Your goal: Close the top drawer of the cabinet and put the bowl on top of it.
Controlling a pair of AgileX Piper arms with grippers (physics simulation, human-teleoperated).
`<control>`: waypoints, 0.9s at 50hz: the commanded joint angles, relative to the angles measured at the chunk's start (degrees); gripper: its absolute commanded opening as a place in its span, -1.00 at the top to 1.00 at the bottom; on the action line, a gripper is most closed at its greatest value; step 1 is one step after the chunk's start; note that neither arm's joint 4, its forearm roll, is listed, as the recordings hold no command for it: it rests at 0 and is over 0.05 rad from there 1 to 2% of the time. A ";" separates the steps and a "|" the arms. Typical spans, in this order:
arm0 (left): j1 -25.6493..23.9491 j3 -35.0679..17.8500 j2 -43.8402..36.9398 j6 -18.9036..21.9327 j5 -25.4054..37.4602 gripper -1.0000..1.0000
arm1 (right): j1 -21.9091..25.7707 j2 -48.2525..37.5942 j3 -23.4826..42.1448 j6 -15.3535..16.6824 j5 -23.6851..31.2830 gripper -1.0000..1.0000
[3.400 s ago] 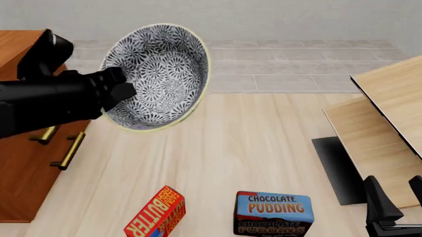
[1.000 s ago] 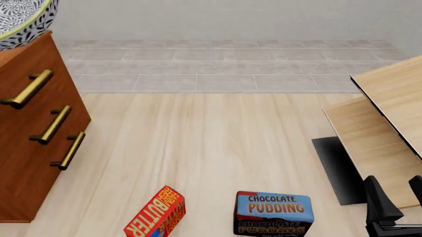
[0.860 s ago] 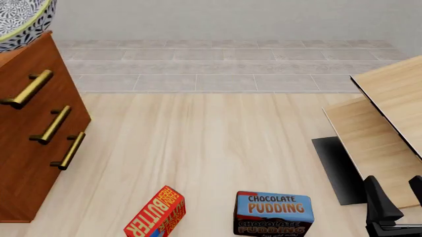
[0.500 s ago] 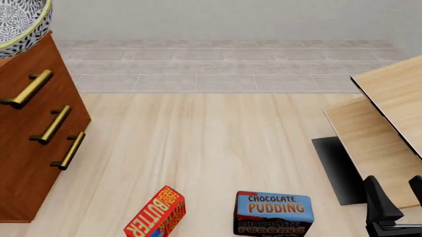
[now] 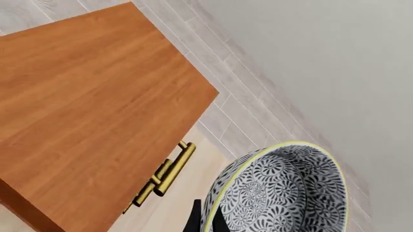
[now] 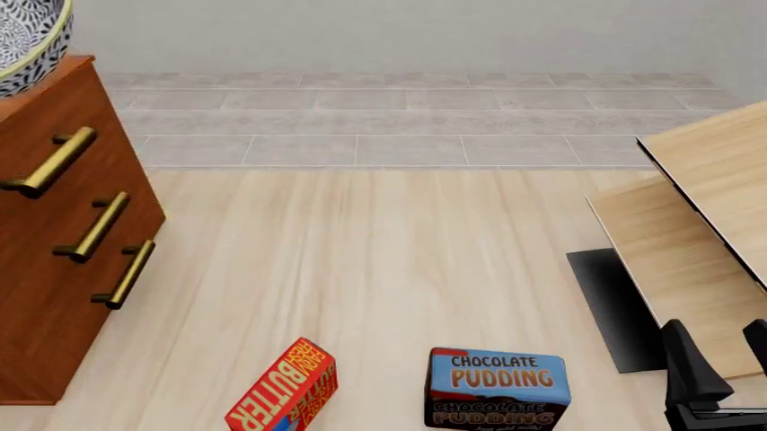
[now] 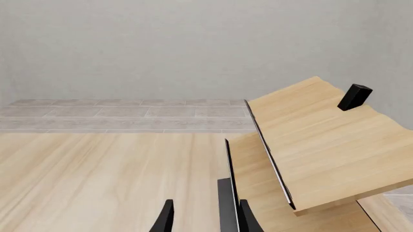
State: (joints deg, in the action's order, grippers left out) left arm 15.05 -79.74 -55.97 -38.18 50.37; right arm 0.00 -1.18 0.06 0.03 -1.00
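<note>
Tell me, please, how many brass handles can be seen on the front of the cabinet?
3, stacked down the cabinet front: the top handle, the middle handle, and the lowest handle. The cabinet's left part is out of frame.

Bowl (image 6: 27, 40) held over cabinet (image 6: 48, 296) far left; butter box (image 6: 283, 388) left of pudding box (image 6: 498, 388).

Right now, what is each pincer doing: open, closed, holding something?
Left pincer: closed on the rim of the bowl, held over the cabinet.
Right pincer: open, holding nothing.
</note>
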 commanded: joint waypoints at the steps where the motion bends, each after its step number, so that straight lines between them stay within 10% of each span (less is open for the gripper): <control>1: 2.43 -0.95 -0.93 -0.59 -0.84 1.00 | 0.00 0.34 0.05 -0.02 0.37 -1.00; 45: 13.28 -2.30 -4.46 -0.42 -2.64 1.00 | -0.01 0.36 0.05 -0.01 0.37 -1.00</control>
State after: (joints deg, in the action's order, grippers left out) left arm 26.00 -81.44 -59.45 -39.34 48.41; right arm 0.00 -1.18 0.06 0.03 -1.00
